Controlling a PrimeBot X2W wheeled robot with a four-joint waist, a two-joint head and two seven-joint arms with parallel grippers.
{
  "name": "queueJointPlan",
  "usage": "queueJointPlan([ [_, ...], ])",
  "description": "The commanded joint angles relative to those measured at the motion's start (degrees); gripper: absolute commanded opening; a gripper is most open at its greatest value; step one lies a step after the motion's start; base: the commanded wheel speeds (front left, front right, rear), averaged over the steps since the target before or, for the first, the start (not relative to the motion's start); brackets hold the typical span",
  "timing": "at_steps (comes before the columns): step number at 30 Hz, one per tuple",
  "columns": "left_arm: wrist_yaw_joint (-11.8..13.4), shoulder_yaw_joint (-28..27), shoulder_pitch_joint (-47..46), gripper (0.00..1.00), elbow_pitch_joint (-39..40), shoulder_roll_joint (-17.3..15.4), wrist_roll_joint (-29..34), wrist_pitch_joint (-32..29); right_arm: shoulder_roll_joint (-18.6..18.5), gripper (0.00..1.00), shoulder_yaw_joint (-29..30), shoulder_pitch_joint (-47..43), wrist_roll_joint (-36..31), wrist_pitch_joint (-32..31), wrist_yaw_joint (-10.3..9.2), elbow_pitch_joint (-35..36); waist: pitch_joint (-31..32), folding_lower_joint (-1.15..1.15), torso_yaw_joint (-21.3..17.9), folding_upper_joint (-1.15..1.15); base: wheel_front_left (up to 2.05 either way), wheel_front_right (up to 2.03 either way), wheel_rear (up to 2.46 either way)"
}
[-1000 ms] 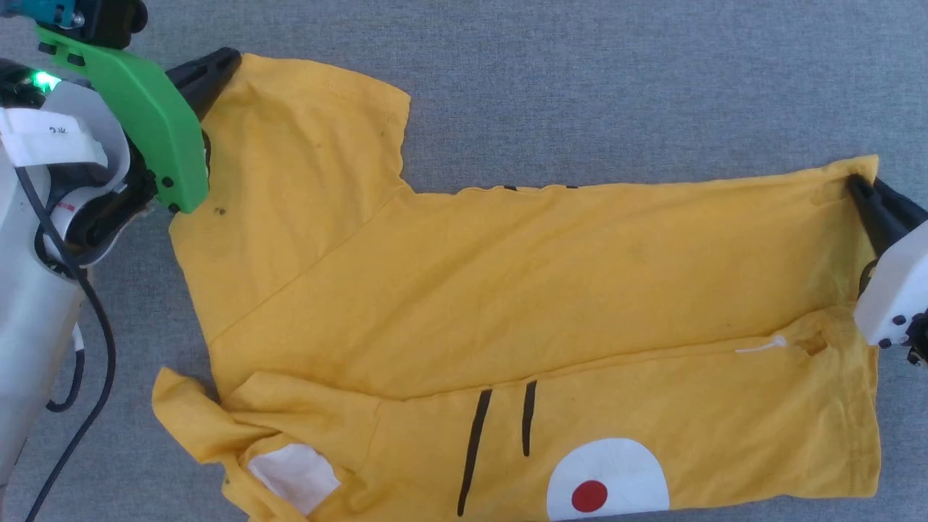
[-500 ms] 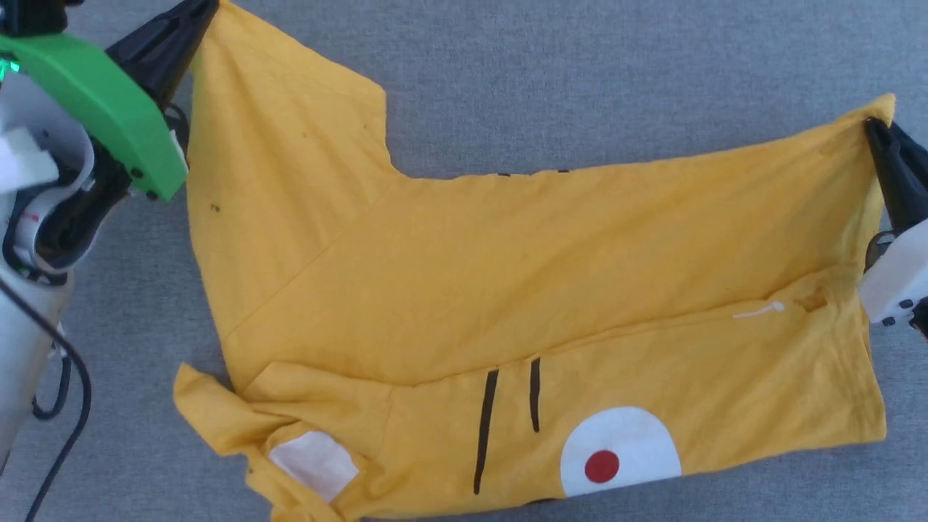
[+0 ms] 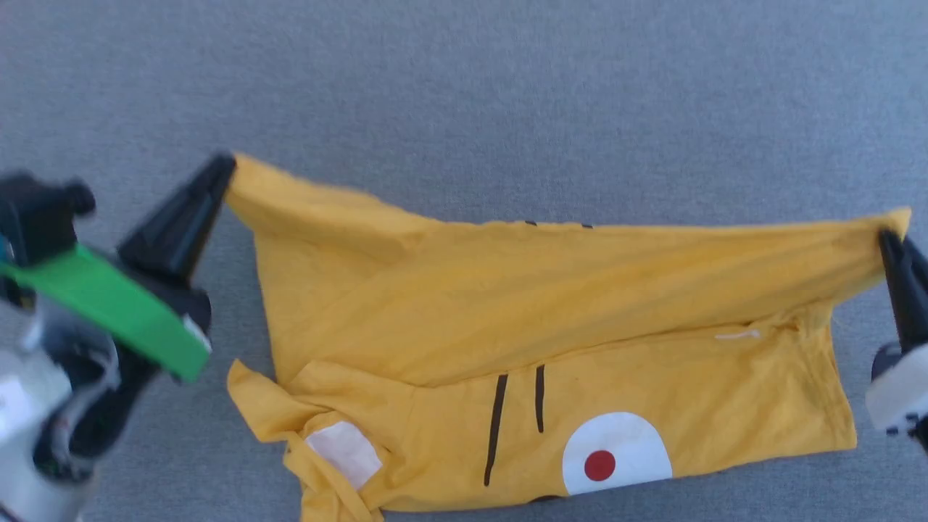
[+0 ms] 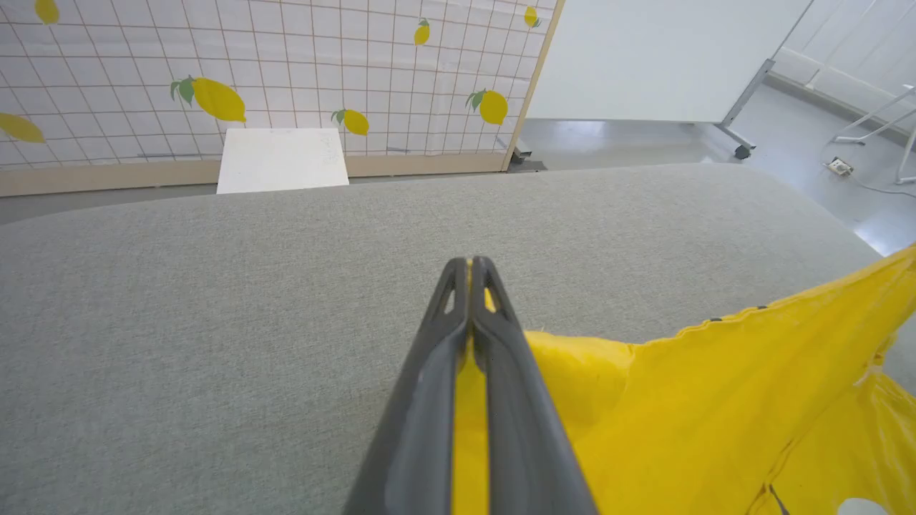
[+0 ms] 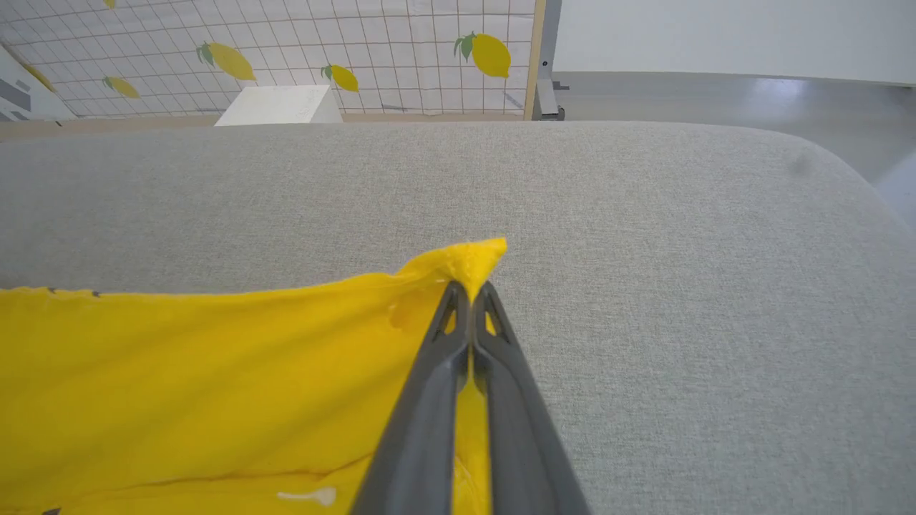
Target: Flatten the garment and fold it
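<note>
Both far corners of the garment point(image 3: 551, 304) come up off the grey table point(image 3: 464, 87) since the earlier frames, where the sleeve point(image 3: 312, 210) lay spread flat; now we see it bunched and the far edge pulled into a near-straight line between the two claws. Head view has also shifted, so part of that change is the camera moving. We see the left gripper point(image 3: 226, 165) pinched tight on the sleeve corner, yellow cloth showing between its fingers point(image 4: 429, 400) in the left wrist view. Right gripper point(image 3: 889, 243) has finished closing and is clamped on the hem corner, a tuft of cloth poking past its tips point(image 5: 471, 290). Near half, with the white patch point(image 3: 616, 457), lies on the table, creased along the middle. We judge this as the lifting part of a fold, far half not yet laid over. Room: wide bare table beyond the far edge, its rounded rim well away; the near hem runs close to the head view's bottom.
</note>
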State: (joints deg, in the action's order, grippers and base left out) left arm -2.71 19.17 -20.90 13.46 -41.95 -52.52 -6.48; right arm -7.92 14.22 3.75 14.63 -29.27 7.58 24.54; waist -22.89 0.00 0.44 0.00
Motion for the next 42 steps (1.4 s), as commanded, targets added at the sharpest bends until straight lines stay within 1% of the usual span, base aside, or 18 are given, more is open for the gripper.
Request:
queueJointPlan([
  [1, 0.9, -0.4, 3.0, 0.00, 1.5, -0.6, -0.8, 0.8, 0.6, 0.00, 0.4, -1.7, 0.4, 0.6, -0.09, 0.6, 3.7, 0.00, 1.2, 0.00, 0.00, 0.00, 0.00],
  [7, 3.8, -1.5, 15.0, 0.00, 6.3, -2.0, -2.5, 2.7, 2.8, 0.00, 1.5, -8.3, 2.1, 2.0, -0.09, -0.1, 6.2, 0.00, 1.6, 0.00, 0.00, 0.00, 0.00],
  [12, 5.5, -1.5, 23.4, 0.00, 7.4, -1.4, -5.5, 3.7, 3.5, 0.00, 1.3, -12.1, 3.0, 3.4, -0.09, -2.7, 7.5, 0.00, 1.6, 0.00, 0.00, 0.00, 0.00],
  [18, 5.9, -0.3, 29.6, 0.00, 5.3, -0.5, -8.5, 3.3, 3.9, 0.00, 0.3, -14.6, 3.3, 4.9, -0.09, -6.8, 8.8, 0.00, 1.4, 0.00, 0.00, 0.00, 0.00],
  [23, 6.2, 1.2, 31.4, 0.00, 2.4, 0.0, -9.4, 2.2, 3.5, 0.00, 0.0, -15.7, 2.6, 5.9, -0.09, -10.1, 9.9, 0.00, 1.3, 0.00, 0.00, 0.00, 0.00],
  [27, 5.9, 2.7, 31.8, 0.00, 0.5, 1.3, -9.9, 1.7, 3.0, 0.00, -0.5, -16.1, 2.0, 6.9, -0.09, -12.9, 10.9, 0.00, 1.2, 0.00, 0.00, 0.00, 0.00],
  [28, 5.8, 3.1, 31.7, 0.00, 0.0, 1.9, -10.3, 1.6, 3.1, 0.33, -0.6, -16.0, 2.0, 7.2, -0.09, -13.6, 11.2, 0.00, 1.3, 0.00, 0.00, 0.00, 0.00],
  [29, 5.7, 3.5, 31.6, 0.00, -0.4, 2.3, -10.4, 1.4, 3.1, 1.00, -0.7, -15.9, 1.8, 7.4, -0.09, -14.2, 11.4, 0.00, 1.3, 0.00, 0.00, 0.00, 0.00],
  [31, 5.5, 4.1, 31.1, 0.00, -1.6, 3.5, -10.3, 1.8, 3.2, 1.00, -1.1, -15.5, 1.6, 7.8, -0.09, -15.6, 11.8, 0.00, 1.3, 0.00, 0.00, 0.00, 0.00],
  [32, 5.3, 4.4, 30.7, 0.03, -2.2, 4.3, -10.5, 2.0, 3.2, 1.00, -1.2, -15.3, 1.6, 8.0, -0.09, -16.2, 12.1, 0.00, 1.3, 0.00, 0.00, 0.00, 0.00],
  [33, 4.8, 5.1, 29.7, 1.00, -3.6, 6.4, -10.6, 3.0, 3.0, 1.00, -1.7, -14.9, 1.5, 8.3, -0.09, -17.6, 12.6, 0.00, 1.3, 0.00, 0.00, 0.00, 0.00],
  [36, 4.7, 5.0, 28.7, 1.00, -4.3, 7.8, -10.1, 4.5, 2.7, 1.00, -2.1, -14.7, 1.8, 8.2, -0.09, -18.0, 13.0, 0.00, 1.4, 0.00, 0.00, 0.00, 0.00],
  [38, 4.8, 4.2, 28.1, 1.00, -4.2, 8.8, -9.5, 6.6, 2.3, 1.00, -2.1, -14.5, 2.3, 7.9, -0.09, -17.5, 13.2, 0.00, 1.4, 0.00, 0.00, 0.00, 0.00],
  [40, 5.2, 2.9, 27.6, 1.00, -3.6, 9.4, -8.1, 9.7, 1.9, 1.00, -1.7, -14.3, 2.6, 7.8, -0.09, -16.7, 13.4, 0.00, 1.4, 0.00, 0.00, 0.00, 0.00],
  [42, 6.4, 1.4, 27.0, 1.00, -2.9, 9.5, -5.1, 13.5, 1.3, 1.00, -1.2, -14.2, 2.5, 7.4, -0.09, -16.1, 13.5, 0.00, 1.3, 0.00, 0.00, 0.00, 0.00],
])
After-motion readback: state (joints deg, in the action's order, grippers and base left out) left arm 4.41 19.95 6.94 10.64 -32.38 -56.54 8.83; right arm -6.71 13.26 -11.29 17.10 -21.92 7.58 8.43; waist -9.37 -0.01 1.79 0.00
